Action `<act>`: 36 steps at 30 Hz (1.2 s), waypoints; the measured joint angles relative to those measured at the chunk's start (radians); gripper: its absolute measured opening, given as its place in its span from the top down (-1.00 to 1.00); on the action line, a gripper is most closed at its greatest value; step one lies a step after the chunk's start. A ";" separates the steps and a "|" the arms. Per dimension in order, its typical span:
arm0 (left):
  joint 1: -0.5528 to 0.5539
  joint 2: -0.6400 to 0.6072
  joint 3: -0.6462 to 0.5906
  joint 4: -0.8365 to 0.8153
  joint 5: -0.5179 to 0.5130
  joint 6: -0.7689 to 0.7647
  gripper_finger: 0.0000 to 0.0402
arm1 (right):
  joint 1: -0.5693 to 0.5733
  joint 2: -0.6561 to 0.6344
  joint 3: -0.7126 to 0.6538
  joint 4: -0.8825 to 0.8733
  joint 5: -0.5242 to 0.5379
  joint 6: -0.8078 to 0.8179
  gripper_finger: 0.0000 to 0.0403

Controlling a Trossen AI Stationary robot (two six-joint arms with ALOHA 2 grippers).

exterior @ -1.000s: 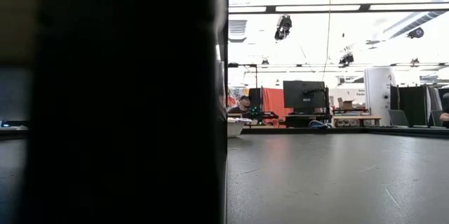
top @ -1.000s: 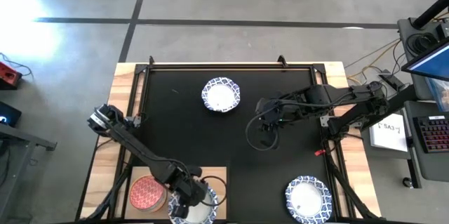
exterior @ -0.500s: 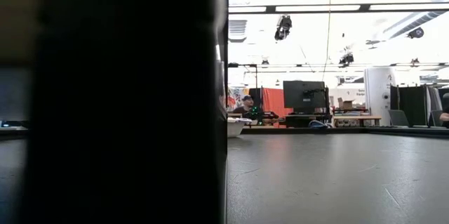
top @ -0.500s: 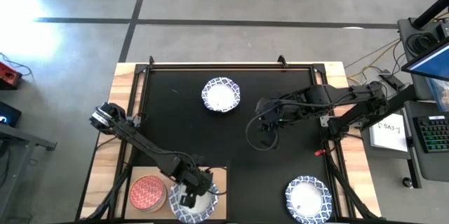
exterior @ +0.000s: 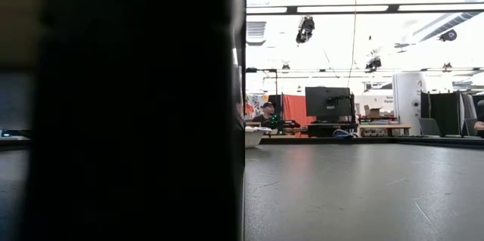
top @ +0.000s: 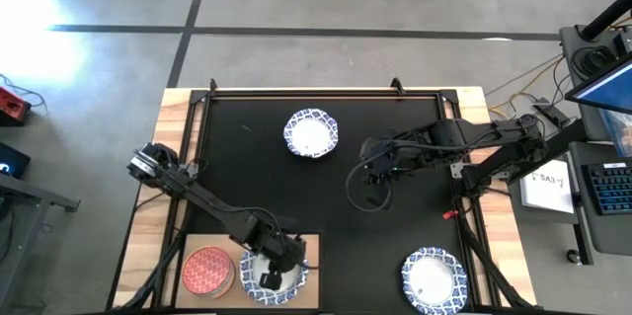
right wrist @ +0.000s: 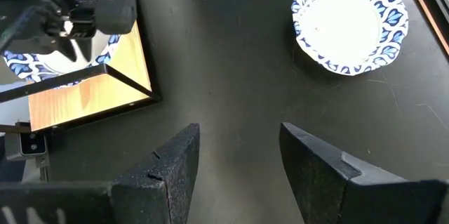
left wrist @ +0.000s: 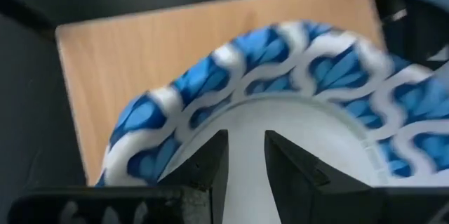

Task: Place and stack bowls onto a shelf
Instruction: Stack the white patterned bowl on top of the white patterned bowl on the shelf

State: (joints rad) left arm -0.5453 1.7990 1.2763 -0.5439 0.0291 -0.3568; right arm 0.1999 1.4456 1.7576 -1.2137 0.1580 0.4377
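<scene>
On the flat rectangular light-wood shelf, which lies at the near edge of the worktop close to its left corner, sits a round white bowl with a blue patterned rim. It takes the right part of the shelf. Just beside it, on the left part of the same board, stands a smaller round bowl with a red-pink patterned inside; the two look almost touching, but I cannot tell if they really touch.

The left gripper is over the shelf bowl. In the left wrist view its two dark fingers stand a little apart and go down to the white inside of the bowl, just within the rim. The rim shows a wavy white band between blue leaf-like shapes. I cannot tell if the fingers press on the bowl wall.

Two more bowls of this same white and blue kind rest on the black mat: one near the far edge, about the middle, and one at the near edge toward the right corner.

The right gripper hangs over the bare mat near the middle of the worktop, its fingers wide apart with nothing between them.
</scene>
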 joint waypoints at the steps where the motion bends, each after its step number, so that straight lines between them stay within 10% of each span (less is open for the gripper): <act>1: 0.000 0.000 0.006 0.007 0.007 0.000 0.62 | 0.000 0.000 0.000 0.000 0.000 0.000 0.08; 13: -0.004 0.000 0.101 -0.118 0.021 -0.033 0.62 | 0.000 0.000 0.000 0.000 0.000 0.000 0.08; 22: -0.069 -0.078 0.207 -0.327 -0.212 -0.071 0.62 | 0.000 0.000 0.000 0.000 0.000 0.000 0.08; 36: 0.033 -0.444 -0.015 -0.361 -0.322 -0.034 0.62 | 0.000 0.000 0.000 0.006 0.006 -0.024 0.08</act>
State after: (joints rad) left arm -0.5123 1.3550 1.2613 -0.9046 -0.2927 -0.3908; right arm 0.1995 1.4456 1.7576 -1.2077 0.1636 0.4137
